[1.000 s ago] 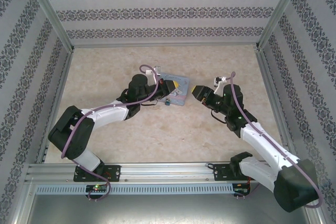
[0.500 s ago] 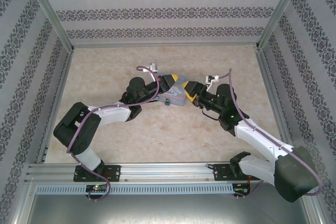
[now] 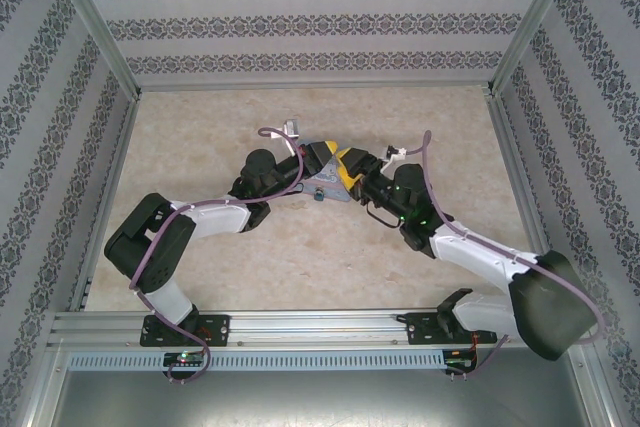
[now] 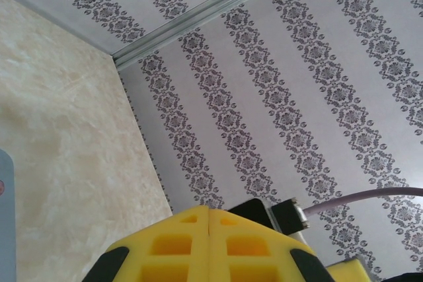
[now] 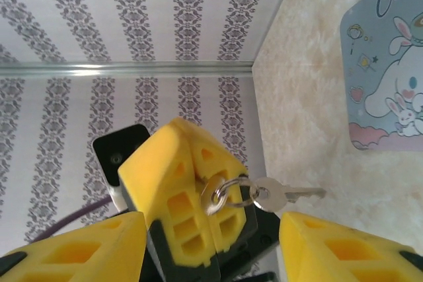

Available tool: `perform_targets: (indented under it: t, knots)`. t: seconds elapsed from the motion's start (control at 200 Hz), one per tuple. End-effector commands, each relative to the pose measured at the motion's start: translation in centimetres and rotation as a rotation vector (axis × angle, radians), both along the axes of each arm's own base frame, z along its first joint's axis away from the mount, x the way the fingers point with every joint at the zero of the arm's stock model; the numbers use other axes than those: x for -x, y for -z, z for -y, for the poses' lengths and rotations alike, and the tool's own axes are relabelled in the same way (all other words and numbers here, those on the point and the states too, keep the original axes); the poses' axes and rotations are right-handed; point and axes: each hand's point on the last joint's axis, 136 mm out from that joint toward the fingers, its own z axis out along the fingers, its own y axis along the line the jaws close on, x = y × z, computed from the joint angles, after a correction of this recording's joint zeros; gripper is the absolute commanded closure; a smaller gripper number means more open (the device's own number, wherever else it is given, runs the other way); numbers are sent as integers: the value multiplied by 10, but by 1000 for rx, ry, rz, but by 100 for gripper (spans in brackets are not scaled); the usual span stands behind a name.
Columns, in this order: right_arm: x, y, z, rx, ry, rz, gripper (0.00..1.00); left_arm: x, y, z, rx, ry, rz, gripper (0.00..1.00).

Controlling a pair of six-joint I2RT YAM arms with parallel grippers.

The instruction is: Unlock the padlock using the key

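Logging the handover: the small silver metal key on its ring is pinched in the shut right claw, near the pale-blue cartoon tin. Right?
Not quite: the shut left claw pinches the small silver metal key by its ring, near the pale-blue cartoon tin. The right wrist view shows it.

Arm shells: left arm point(image 3: 210, 221) and right arm point(image 3: 480, 259); smooth white links between bulky matte-black joint housings.
Cables: one purple cable point(image 3: 268, 130) runs along each arm; a silver plug point(image 4: 289, 215) sits beside a black box.
Claws: left claw point(image 3: 322, 159), right claw point(image 3: 350, 167); yellow fingers point(image 5: 73, 249) moulded with square pockets, black carriers behind.
Bases: black brackets point(image 3: 170, 330).
Light: small green light point(image 3: 415, 213) on the right arm's black joint.
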Motion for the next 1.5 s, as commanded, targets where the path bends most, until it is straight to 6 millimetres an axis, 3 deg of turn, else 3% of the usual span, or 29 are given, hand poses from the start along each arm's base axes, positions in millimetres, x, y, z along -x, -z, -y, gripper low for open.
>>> perform_targets:
  t: [0.0,0.185,0.385,0.465,0.684,0.754,0.824,0.869,0.984,1.159,1.349,1.494]
  knots:
    - [-10,-21,-2,-108,59,48,46,0,-10,-5,47,-15,37,100]
    - [-17,-22,-6,-124,81,49,55,2,-9,-7,54,-20,31,100]
    - [-20,-17,-5,-130,98,39,75,3,-9,-8,66,-21,29,100]
    - [-20,-17,-5,-134,101,39,76,3,-9,-8,67,-20,28,100]
    - [-20,-14,-4,-129,97,39,94,2,-7,-7,77,-21,6,100]
    - [-19,-12,-4,-124,89,38,84,2,-5,-7,75,-25,-15,100]
    - [-15,-8,-5,-114,69,36,51,0,-1,-7,58,-33,-44,100]
    - [-10,-4,-5,-97,49,33,43,0,-2,-7,48,-32,-50,100]
    - [7,14,6,-35,18,11,43,0,-2,-5,31,-14,-68,100]
    - [26,36,43,96,59,15,45,4,-5,2,20,37,-85,100]
    - [24,3,71,268,57,246,50,12,-8,13,17,125,-104,100]
    - [21,-21,67,279,-1,377,54,18,-14,16,56,169,-101,100]
